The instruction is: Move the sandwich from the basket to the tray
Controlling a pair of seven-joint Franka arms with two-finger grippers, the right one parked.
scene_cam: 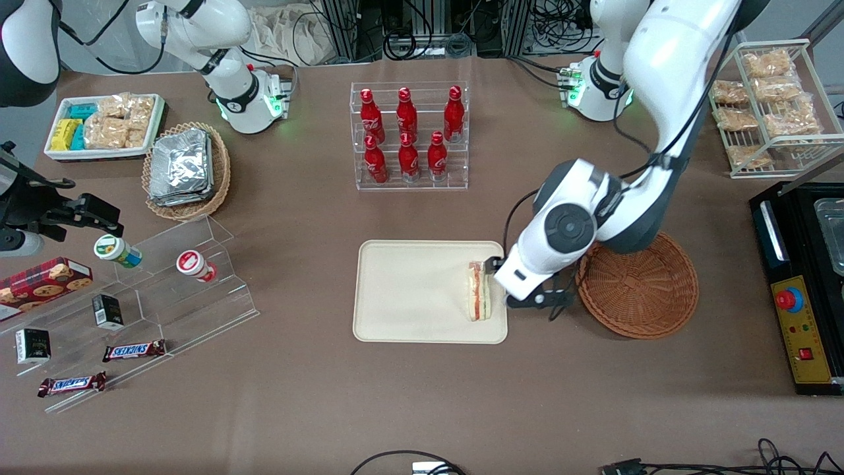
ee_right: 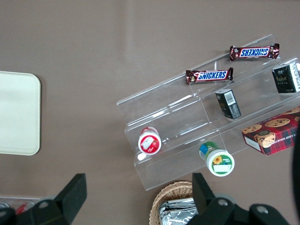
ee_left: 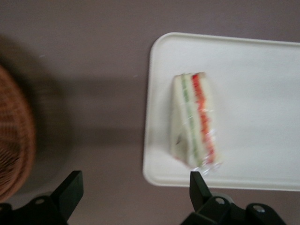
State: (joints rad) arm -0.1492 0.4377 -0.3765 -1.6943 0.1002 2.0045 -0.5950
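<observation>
The sandwich [scene_cam: 479, 291] lies on the cream tray [scene_cam: 409, 290], close to the tray's short rim nearest the basket. It shows its red and green filling layers in the left wrist view [ee_left: 194, 119], resting on the tray [ee_left: 262, 93]. The reddish-brown wicker basket [scene_cam: 643, 290] is empty on the table beside the tray and also shows in the left wrist view [ee_left: 14, 136]. My left gripper [scene_cam: 508, 270] hangs above the tray's rim and the strip of table between tray and basket. The gripper [ee_left: 136, 185] is open and empty, with one fingertip [ee_left: 194, 180] just off the sandwich's end.
A clear rack of red bottles [scene_cam: 409, 135] stands farther from the front camera than the tray. A wire rack of snack packets [scene_cam: 768, 99] and a black machine [scene_cam: 801, 290] are at the working arm's end. A clear stepped display [scene_cam: 165, 290] with snacks lies toward the parked arm's end.
</observation>
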